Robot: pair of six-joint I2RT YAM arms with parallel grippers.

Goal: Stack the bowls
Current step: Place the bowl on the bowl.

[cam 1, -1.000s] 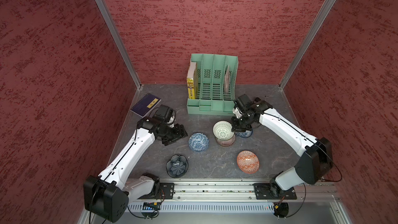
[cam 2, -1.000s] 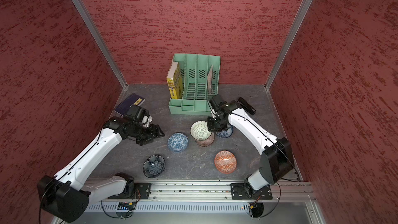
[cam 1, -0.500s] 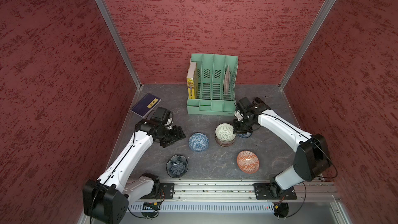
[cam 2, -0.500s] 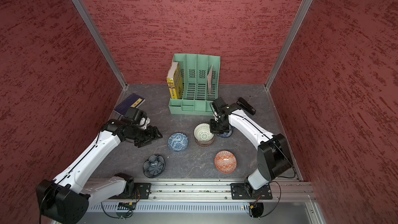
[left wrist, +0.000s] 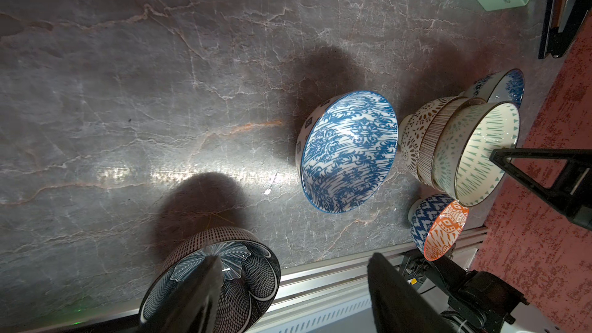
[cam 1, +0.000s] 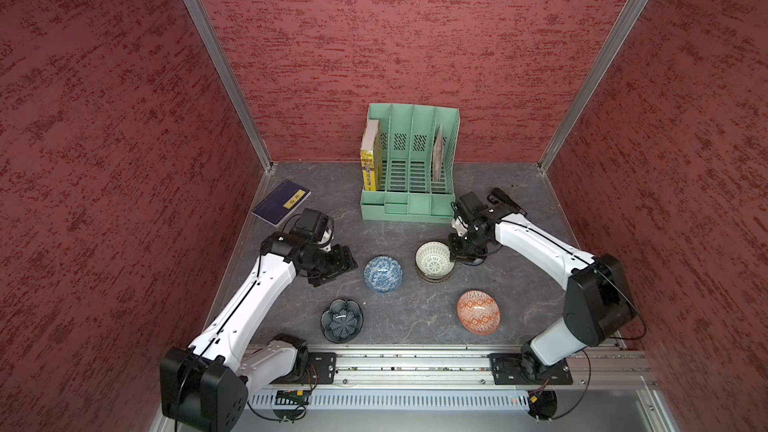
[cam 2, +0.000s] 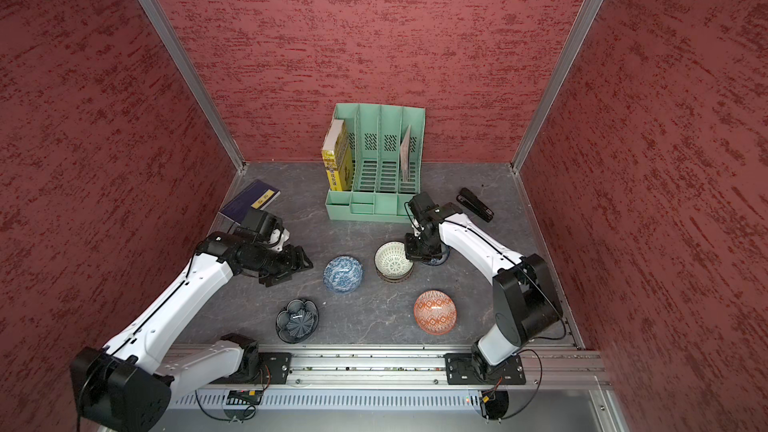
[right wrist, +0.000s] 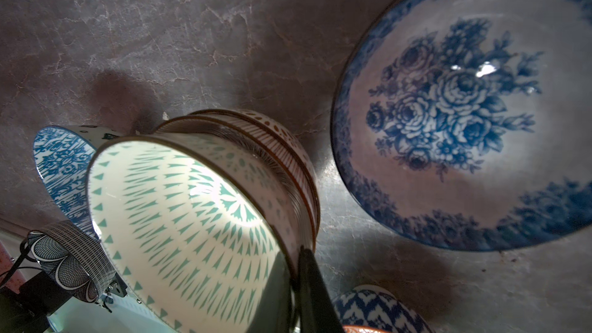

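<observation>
A white lattice bowl [cam 1: 433,258] [right wrist: 179,219] tops a stack, nested in the pink-striped bowl [left wrist: 432,136] and another lattice bowl [left wrist: 411,132]. My right gripper [cam 1: 456,252] [right wrist: 293,283] is shut on the top bowl's rim, one finger inside and one outside. Beside the stack, a blue-white rose bowl [right wrist: 448,107] lies largely hidden under that arm in both top views. A blue-white patterned bowl [cam 1: 382,274] [left wrist: 349,152], the dark flower bowl [cam 1: 341,320] and the orange-white diamond bowl [cam 1: 478,311] stand apart. My left gripper [cam 1: 337,263] [left wrist: 291,270] hangs open and empty, left of the patterned bowl.
A green file rack [cam 1: 409,168] with a yellow book [cam 1: 369,168] stands at the back. A blue notebook [cam 1: 282,202] lies back left, a black stapler [cam 1: 505,200] back right. The arms' metal rail [cam 1: 415,363] runs along the front edge.
The right gripper has lowered the white lattice bowl down into the stack. The left arm has drawn back slightly to the left, still open.
</observation>
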